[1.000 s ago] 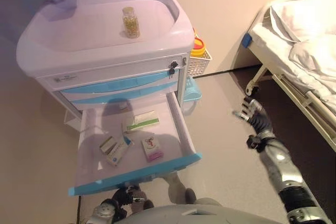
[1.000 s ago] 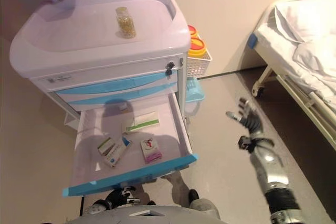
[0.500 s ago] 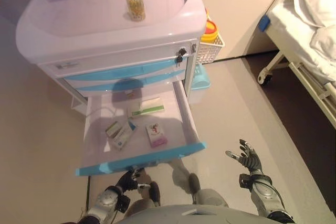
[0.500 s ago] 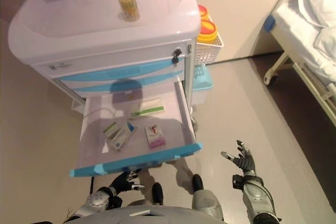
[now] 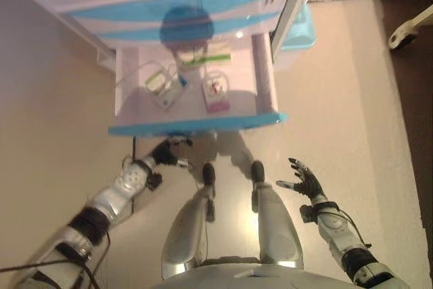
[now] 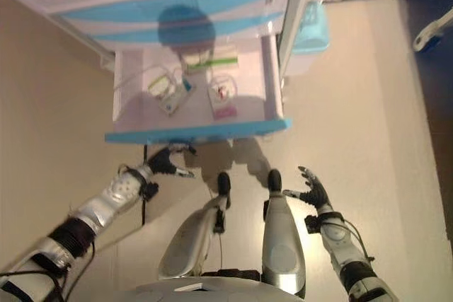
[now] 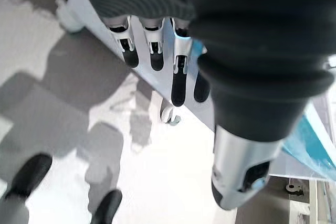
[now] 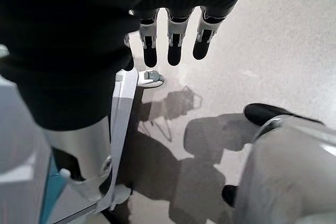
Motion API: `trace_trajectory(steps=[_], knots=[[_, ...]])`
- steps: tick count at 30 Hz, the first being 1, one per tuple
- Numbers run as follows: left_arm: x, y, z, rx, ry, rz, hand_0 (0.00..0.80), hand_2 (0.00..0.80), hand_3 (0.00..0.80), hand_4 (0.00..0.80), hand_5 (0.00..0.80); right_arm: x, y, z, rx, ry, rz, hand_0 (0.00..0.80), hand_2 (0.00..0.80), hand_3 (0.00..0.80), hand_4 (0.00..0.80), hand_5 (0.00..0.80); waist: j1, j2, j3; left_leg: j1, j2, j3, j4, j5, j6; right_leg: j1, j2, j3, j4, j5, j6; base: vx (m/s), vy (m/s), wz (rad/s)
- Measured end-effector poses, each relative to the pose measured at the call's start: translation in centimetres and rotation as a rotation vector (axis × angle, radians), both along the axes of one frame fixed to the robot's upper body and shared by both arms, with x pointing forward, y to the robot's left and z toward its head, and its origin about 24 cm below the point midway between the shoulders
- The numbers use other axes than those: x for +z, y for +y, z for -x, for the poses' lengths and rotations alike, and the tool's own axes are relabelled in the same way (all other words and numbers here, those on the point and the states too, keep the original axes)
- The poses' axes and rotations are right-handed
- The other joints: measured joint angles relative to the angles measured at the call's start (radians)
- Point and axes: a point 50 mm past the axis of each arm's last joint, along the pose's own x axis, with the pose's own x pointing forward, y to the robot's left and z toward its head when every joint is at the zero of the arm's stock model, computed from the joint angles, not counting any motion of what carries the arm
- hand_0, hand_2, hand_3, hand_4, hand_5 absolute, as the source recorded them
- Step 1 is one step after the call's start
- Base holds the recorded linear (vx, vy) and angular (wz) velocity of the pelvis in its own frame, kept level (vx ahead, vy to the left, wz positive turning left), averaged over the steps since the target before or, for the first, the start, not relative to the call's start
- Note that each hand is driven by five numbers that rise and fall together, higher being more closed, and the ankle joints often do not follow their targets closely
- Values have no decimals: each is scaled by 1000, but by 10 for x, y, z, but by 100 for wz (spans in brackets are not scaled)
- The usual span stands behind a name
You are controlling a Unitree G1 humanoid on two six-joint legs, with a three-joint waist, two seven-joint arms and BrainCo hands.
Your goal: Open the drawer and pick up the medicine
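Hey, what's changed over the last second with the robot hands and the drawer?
The camera has tilted down, so the cart top is out of view. The right robot hand has dropped from out beside the cart to low by the floor, fingers open and empty. The left robot hand now shows more fully below the drawer front, empty. The drawer is open as before, and the medicine boxes lie in the same places.

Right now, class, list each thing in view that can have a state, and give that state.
Bottom drawer: pulled open.
Upper drawers: closed.
Medicine boxes: lying in the drawer, untouched.
Left hand: open, empty, below the drawer front.
Right hand: open, empty, over the floor.
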Motion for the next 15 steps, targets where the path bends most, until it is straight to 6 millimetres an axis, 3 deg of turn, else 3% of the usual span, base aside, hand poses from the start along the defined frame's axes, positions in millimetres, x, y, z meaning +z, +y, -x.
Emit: trace_trajectory(steps=[6, 11, 15], knots=[[40, 13, -19, 1, -106, -175, 0, 0, 0, 0, 0, 14, -12, -3, 36, -39, 85, 0, 0, 0, 0, 0, -14, -8, 17, -151, 5, 0, 229, -94, -7, -123, 11, 19, 162, -54, -6, 3, 28, -4], [65, 13, -37, 25, -139, -224, 0, 0, 0, 0, 0, 22, -7, -6, 83, -78, 107, 0, 0, 0, 0, 0, -31, -14, 21, -220, 15, 5, 310, -119, -7, -188, 30, 45, 214, -59, -5, 12, 32, -10], [86, 24, -57, 95, -140, -213, 0, 0, 0, 0, 0, 26, -3, -9, 104, -98, 100, 0, 0, 0, 0, 0, -60, -25, 27, -253, 18, 5, 340, -125, -7, -220, 56, 79, 229, -59, -5, -8, 11, -10]])
